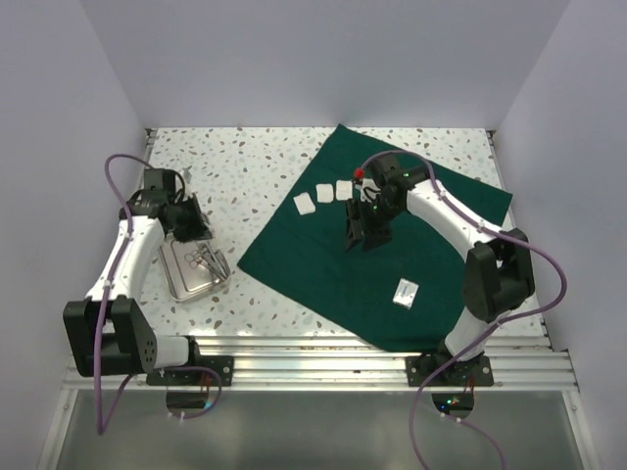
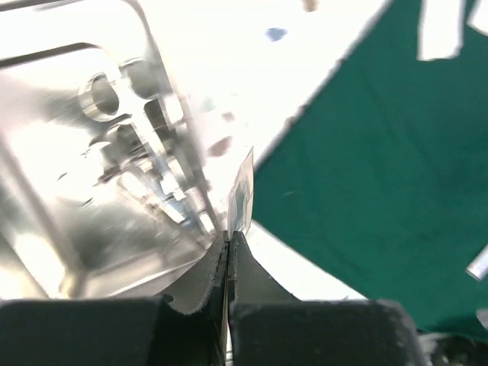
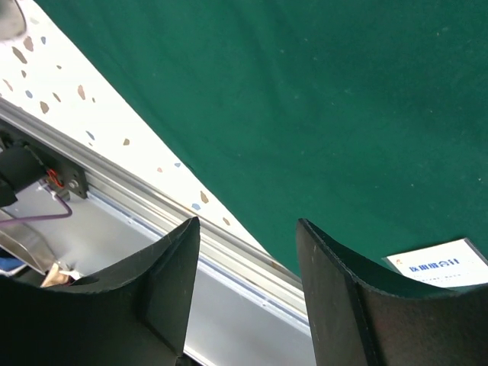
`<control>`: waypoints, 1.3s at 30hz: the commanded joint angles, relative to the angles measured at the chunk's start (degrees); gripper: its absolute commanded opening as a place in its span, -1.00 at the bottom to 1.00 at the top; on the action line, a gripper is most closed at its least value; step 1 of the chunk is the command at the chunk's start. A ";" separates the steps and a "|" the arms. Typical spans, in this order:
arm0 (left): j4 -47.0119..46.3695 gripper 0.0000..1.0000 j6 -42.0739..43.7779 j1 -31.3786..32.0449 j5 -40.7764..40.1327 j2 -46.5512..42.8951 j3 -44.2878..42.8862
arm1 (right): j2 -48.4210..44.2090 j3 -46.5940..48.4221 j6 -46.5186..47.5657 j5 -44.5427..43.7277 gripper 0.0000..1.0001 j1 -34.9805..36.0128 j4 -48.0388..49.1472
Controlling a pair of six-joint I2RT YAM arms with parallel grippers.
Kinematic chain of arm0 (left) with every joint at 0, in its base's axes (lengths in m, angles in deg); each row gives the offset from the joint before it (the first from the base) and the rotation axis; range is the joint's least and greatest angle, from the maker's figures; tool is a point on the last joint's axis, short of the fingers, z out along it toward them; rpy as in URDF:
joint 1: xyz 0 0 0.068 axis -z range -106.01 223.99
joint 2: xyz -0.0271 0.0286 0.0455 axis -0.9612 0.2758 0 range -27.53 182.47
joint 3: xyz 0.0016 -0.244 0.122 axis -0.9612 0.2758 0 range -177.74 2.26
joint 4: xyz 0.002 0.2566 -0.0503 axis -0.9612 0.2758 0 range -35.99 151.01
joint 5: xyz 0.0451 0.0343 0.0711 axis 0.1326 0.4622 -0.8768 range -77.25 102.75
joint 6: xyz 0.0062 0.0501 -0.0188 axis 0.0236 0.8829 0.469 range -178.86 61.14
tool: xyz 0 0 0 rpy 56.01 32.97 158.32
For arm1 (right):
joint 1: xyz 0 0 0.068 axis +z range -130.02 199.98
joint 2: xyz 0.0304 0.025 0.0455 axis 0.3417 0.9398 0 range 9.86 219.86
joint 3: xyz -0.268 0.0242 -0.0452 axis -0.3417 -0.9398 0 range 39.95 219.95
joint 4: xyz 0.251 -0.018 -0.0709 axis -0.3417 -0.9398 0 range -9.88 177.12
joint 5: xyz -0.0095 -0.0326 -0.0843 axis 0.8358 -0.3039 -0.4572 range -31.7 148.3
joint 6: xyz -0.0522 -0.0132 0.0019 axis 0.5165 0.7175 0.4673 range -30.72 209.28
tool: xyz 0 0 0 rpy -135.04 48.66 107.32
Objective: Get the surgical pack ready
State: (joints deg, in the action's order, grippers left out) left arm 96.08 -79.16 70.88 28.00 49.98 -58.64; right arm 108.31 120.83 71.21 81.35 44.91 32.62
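Top view: the left gripper (image 1: 186, 223) sits at the far rim of the steel tray (image 1: 179, 282), with the instruments (image 1: 201, 259) just on its near side. The right gripper (image 1: 367, 235) hovers over the green cloth (image 1: 304, 259), gauze squares (image 1: 323, 193) off to its left.

Left wrist: jaws clamped together, apparently on a thin, see-through packet — flat, best pinched at the edge.

Right wrist: jaws spread, empty. The soft, limp cloth lies underneath — take it by a corner.
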 commanded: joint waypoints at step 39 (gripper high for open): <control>5.04 -0.15 -2.64 -13.32 -14.01 4.76 7.91 | 0.42 -5.03 2.51 -0.80 0.17 -1.37 0.01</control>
State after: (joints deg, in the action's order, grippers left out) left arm 101.82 -81.73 57.98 16.13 56.74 -48.50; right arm 110.72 115.34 74.03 81.70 43.64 32.90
